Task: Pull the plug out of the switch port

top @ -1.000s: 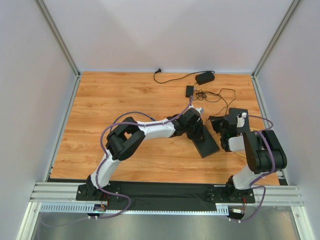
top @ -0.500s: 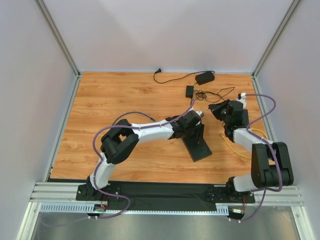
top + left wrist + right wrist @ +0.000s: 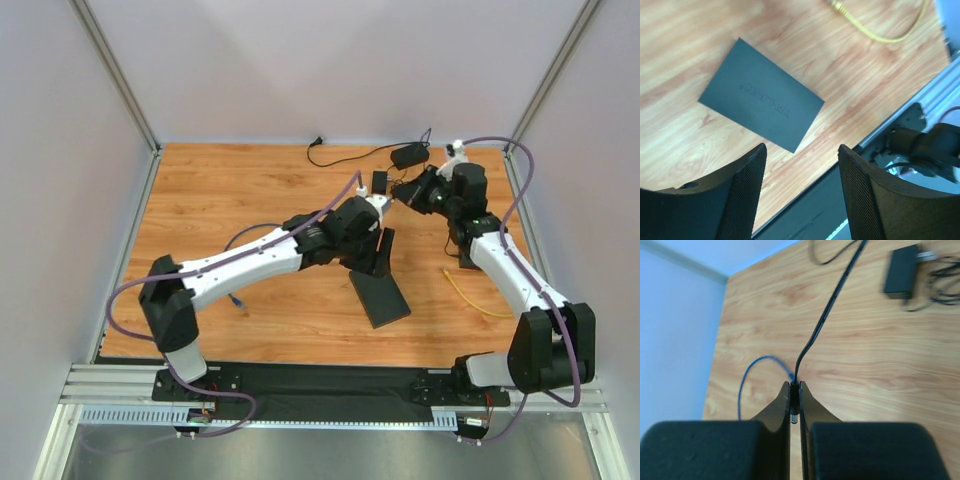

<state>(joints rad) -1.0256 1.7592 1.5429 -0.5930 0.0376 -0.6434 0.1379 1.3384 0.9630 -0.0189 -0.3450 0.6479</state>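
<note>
- Looking down from the top camera, finds the switch lying flat on the table, just on the near side of the left gripper; places the right gripper close by, just beyond the left one and slightly to the right.
- Through the left wrist, sees fingers spread with nothing between them, the switch untouched beyond, a yellow cable farther off.
- Through the right wrist, shows fingers clenched on the plug, clear of the switch, its black cord trailing away over the wood.

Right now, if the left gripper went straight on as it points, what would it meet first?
Probably the switch lying flat on the wooden table; depth is unclear, so possibly bare wood beside its corner.
</note>
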